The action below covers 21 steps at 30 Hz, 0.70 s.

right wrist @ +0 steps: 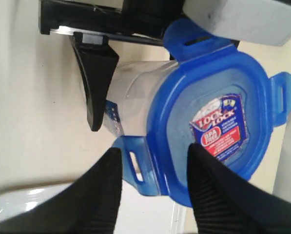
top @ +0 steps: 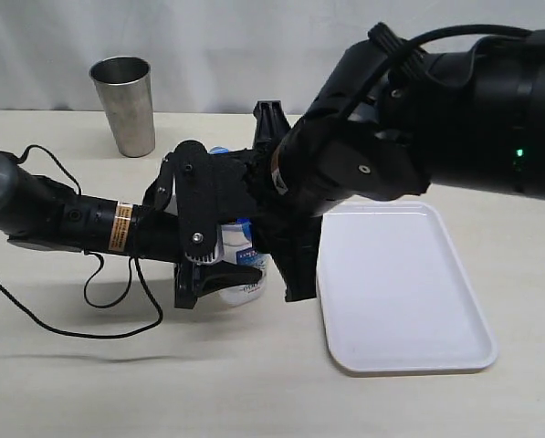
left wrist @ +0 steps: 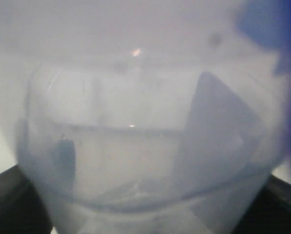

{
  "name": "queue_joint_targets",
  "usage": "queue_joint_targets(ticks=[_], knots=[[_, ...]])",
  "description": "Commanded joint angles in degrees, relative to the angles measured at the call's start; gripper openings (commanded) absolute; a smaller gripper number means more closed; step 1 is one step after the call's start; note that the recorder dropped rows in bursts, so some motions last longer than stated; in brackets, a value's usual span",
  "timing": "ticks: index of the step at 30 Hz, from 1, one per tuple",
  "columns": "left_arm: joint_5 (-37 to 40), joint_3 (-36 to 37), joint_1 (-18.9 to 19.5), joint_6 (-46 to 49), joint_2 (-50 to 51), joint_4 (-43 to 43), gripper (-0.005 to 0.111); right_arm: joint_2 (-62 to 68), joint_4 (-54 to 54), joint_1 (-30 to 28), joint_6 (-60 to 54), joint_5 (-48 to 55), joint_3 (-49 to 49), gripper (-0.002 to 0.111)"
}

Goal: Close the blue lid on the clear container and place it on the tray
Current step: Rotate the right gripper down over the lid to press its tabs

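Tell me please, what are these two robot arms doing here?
The left gripper holds the clear container upright beside the tray. The blue lid sits on it, its flaps apparently sticking out. The right gripper is above the lid, jaws open around one flap. The container is not on the tray yet.

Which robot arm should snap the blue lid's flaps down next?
The right one, probably. The right gripper hangs open just above the blue lid, with a sticking-out flap between its fingers. The left gripper is busy clamping the clear container, so it can't reach the top.
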Motion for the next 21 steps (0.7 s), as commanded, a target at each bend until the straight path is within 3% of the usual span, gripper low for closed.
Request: queue_joint_targets(ticks=[1,4,16,21], knots=[[-1.6,-0.5,-0.1,0.8,-0.3,-0.1,0.000,1.1,0.5,0.0,0.5,-3.2,3.5,0.035],[-2.3,-0.5,-0.1,0.8,-0.3,-0.1,0.000,1.8,0.5,0.0,0.7,-5.9,5.3,0.029],[-3.3,-0.5,-0.1,0.8,-0.3,0.2,0.000,6.7,-9.1,0.0,14.6,-8.6,6.3,0.029],[-6.2,-0.5,-0.1,0.8,-0.3,0.5,0.000,6.7,-9.0,0.0,15.2,-11.1,6.6,0.029]])
